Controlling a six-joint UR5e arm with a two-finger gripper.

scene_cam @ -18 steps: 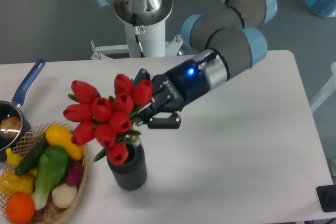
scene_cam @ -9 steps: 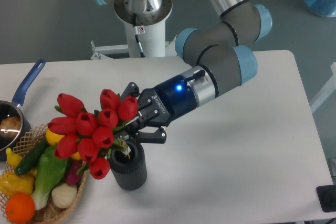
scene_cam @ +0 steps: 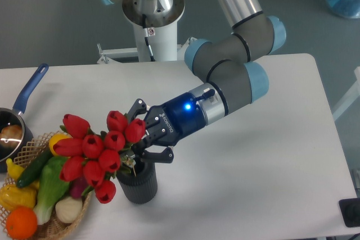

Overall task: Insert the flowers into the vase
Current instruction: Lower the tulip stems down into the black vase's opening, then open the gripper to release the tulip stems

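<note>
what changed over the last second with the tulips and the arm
The gripper moved left and down toward the vase, carrying the flowers with it. The bunch dropped lower and tilted left, so its blooms now hang over the wicker basket, with the stems at the vase mouth. The gripper kept its hold throughout. The vase, basket and saucepan stayed where they were.

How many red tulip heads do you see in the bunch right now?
10 visible on the flowers: three along the top, four across the middle, three hanging lower left of the vase. Others may be hidden behind.
</note>
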